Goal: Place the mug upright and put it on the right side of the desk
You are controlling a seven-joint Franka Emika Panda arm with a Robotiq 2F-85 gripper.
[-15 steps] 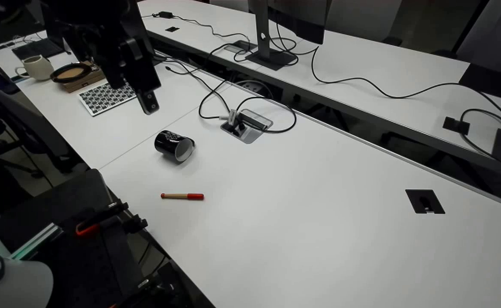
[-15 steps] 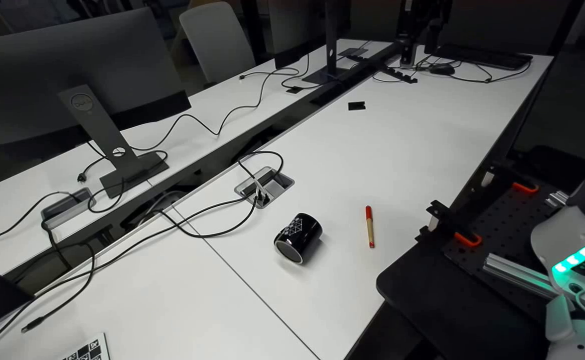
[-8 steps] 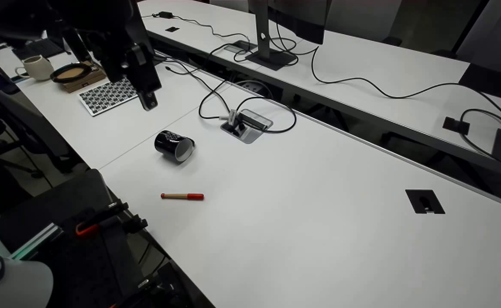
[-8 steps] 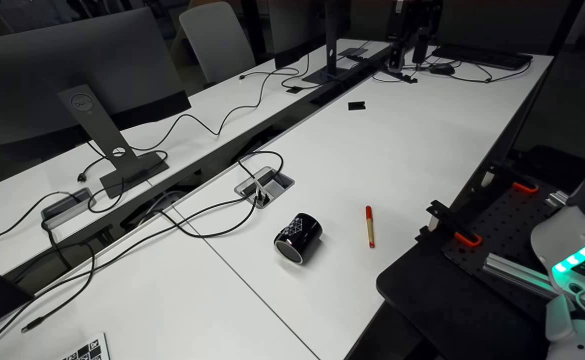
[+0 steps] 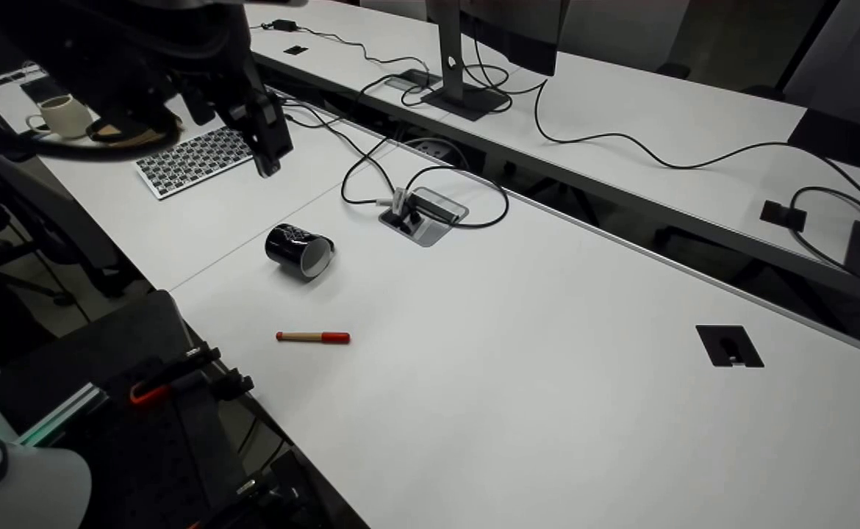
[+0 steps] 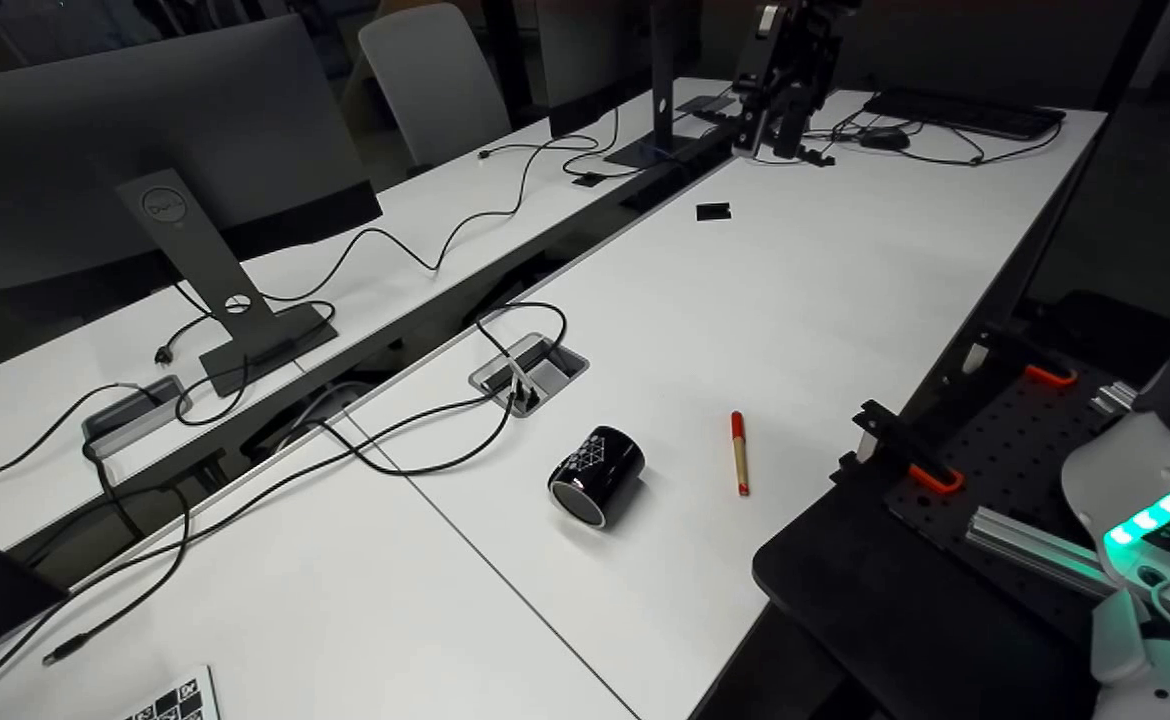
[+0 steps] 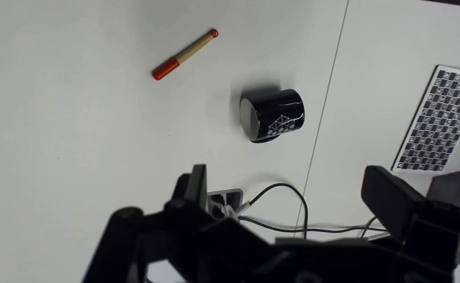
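Claw (image 7: 287, 175) has shifted since the earlier frame, outward from the robot base (image 6: 1110, 468); a small move, seen in both exterior views. Black mug (image 7: 279, 112) and red-and-tan stick (image 7: 192, 51) unmoved.

Claw released: fingers (image 7: 199, 184) spread wide in the wrist view. Hangs tilted, high off the white desk (image 7: 96, 129), well apart from the mug.

Mug lies on its side on the desk, below the claw. In the wrist view it shows ahead of the fingertips, in line with the gap between them. Mouth faces that view's left; white print and part of the handle on the side nearer the claw.

Stick flat on the desk, farther ahead of the claw than the mug and off to the view's left, its thicker red end nearer the claw.

Socket box (image 7: 236, 195) shows just beside the finger at the view's left, partly covered by it; black cable (image 7: 279, 184) loops across the gap as the wrist sees it.

Checkerboard (image 7: 436, 122) ahead of the finger at the view's right.
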